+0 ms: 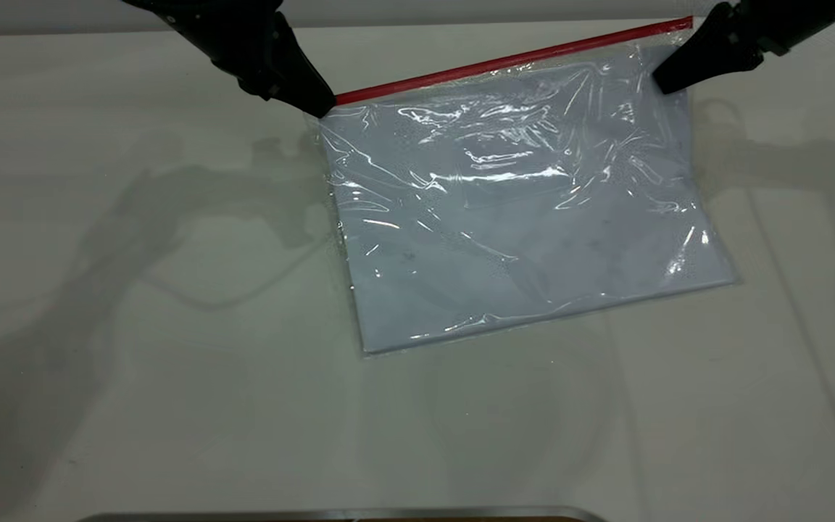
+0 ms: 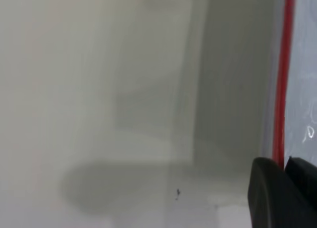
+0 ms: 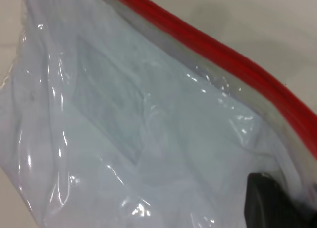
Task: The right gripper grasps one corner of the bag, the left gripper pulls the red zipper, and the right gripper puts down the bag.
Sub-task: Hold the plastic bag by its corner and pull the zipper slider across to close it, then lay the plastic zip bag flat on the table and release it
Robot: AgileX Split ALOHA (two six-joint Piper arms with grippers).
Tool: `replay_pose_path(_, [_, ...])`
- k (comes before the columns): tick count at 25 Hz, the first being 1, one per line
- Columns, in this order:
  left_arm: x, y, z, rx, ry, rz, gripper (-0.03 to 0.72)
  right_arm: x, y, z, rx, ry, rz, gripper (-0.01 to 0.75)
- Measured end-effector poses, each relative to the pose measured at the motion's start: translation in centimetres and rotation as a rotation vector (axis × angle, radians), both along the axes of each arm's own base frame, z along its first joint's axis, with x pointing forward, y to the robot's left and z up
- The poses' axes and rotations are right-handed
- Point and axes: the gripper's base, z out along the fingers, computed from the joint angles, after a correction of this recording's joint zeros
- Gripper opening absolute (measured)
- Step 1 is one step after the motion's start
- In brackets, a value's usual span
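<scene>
Your right pincer (image 1: pixel 667 81) is clenched on the bag (image 1: pixel 526 210) corner, holding it above the table (image 1: pixel 135 326). Your left pincer (image 1: pixel 322 107) is clenched on the red zipper (image 1: pixel 512 60) at the opposite end, so pulling tensions the strip.

Bright, even light falls on the table (image 1: pixel 171 406); soft grey shadows of both arms spread left and right across it. White glare streaks the bag (image 1: pixel 519 210); the left wrist view is blurred, its dark jaws out of focus.

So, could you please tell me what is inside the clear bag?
White sheets show through the bag, filling most of it below the red zipper. How many sheets there are cannot be told; they overlap.
</scene>
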Motion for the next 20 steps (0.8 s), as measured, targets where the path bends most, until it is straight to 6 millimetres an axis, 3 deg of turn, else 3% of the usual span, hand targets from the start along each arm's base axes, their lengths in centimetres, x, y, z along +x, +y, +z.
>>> replay_pose_path(3, [0.0,0.0,0.0,0.002,0.004,-0.001,0.060,0.0,0.1,0.0,0.004,0.014,-0.013,0.075])
replay_pose_path(6, [-0.1,0.0,-0.1,0.012,0.003,-0.011,0.105,0.0,0.0,-0.1,0.002,0.030,-0.034,0.181])
replay_pose_path(8, [-0.1,0.1,-0.1,0.019,0.003,-0.013,0.175,0.1,-0.6,-0.1,-0.007,0.042,-0.069,0.311])
replay_pose_path(13, [0.1,0.2,1.2,0.010,0.013,0.060,0.453,0.4,-2.0,0.6,-0.090,0.091,-0.111,0.638])
replay_pose_path(16, [0.3,0.3,3.7,-0.008,0.019,0.165,0.588,0.8,-2.6,3.2,-0.143,0.086,-0.140,0.691])
replay_pose_path(20, [-0.1,1.1,9.2,0.028,-0.008,0.273,0.653,1.2,-2.8,10.9,-0.155,0.007,-0.176,0.681])
